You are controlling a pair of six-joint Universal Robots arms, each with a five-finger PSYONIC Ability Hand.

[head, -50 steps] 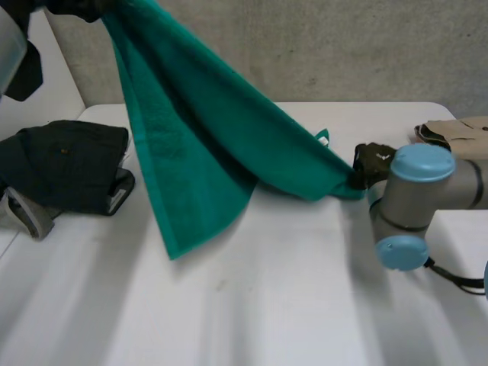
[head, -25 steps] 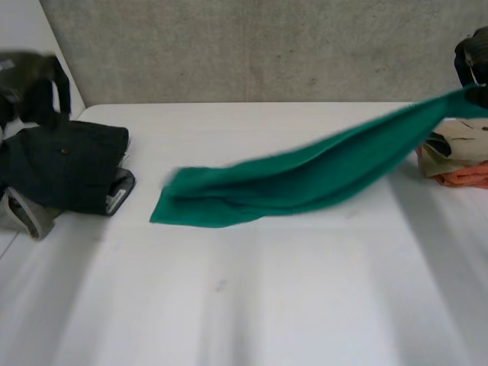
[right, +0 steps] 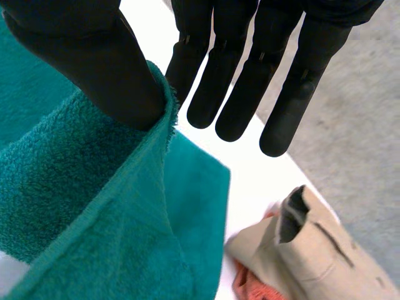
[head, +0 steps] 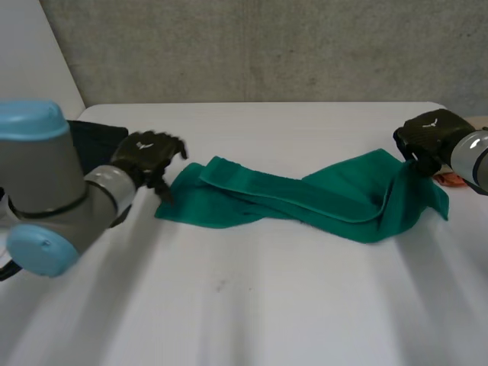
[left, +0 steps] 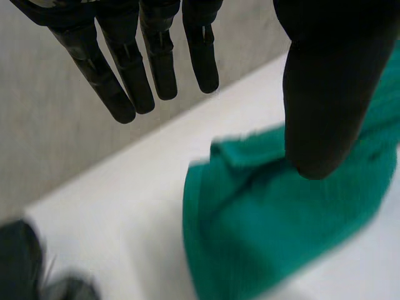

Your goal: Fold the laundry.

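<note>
1. Head view: the green towel (head: 305, 202) lies in a long rumpled band across the middle of the white surface (head: 252, 305), running from 9 o'clock to 3 o'clock. The left hand (head: 145, 156) hangs at the towel's 9 o'clock end, just beside the corner. Whether it touches the cloth cannot be told. The right hand (head: 427, 133) is at the 3 o'clock end, where the cloth rises off the surface up to it. A dark garment (head: 95, 136) lies at 10 o'clock from the left hand, partly behind the left arm (head: 46, 191). A bit of orange cloth (head: 451, 179) shows at 4 o'clock from the right hand.

2. Left wrist view: the left hand is released, its fingers (left: 125, 69) straight and well apart from the thumb (left: 325, 94), with nothing between them. The towel's end (left: 262, 231) lies flat on the surface under the thumb. The dark garment (left: 19, 262) sits well off to the fingers' side.

3. Right wrist view: the right hand is grasping the towel (right: 81, 206). Its hemmed edge runs up between the thumb (right: 94, 56) and the nearest of the straight fingers (right: 250, 81). Beyond the fingertips a beige garment (right: 325, 250) lies on the orange cloth (right: 250, 289), near the towel's corner.
</note>
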